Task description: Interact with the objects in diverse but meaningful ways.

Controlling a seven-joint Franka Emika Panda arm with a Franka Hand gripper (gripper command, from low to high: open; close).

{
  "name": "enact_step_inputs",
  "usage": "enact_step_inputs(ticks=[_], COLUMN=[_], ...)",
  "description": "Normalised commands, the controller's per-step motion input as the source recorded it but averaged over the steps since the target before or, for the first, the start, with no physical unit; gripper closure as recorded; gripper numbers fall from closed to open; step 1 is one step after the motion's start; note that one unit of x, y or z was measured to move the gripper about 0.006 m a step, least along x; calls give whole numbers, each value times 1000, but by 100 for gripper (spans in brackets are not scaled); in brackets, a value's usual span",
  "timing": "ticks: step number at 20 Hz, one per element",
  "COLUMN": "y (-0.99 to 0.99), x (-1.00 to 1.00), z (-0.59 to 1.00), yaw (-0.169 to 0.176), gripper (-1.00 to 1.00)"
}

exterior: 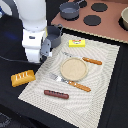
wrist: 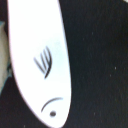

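The red-brown sausage (exterior: 56, 94) lies nearest. The white plastic fish (wrist: 42, 60) fills the wrist view, under the gripper (exterior: 46, 52) near the desk's left edge; the fingers are part open. The gripper likely holds it already.

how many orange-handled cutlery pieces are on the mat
2. One orange-handled piece lies beside the tan plate, toward the exterior view's right. The other lies just below the plate, a fork by its look. The arm may hide more.
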Motion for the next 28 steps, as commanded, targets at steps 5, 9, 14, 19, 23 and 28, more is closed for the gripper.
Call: enact_step_inputs(ticks=[5, 9, 14, 19, 23, 28], y=[-47, -83, -28, 3, 0, -66], x=[74, 39, 86, 664, 929, 997], z=[-331, -196, 380, 1000, 1000, 789], yaw=[13, 8, 3, -8, -1, -8], gripper=[100, 100, 100, 100, 100, 100])
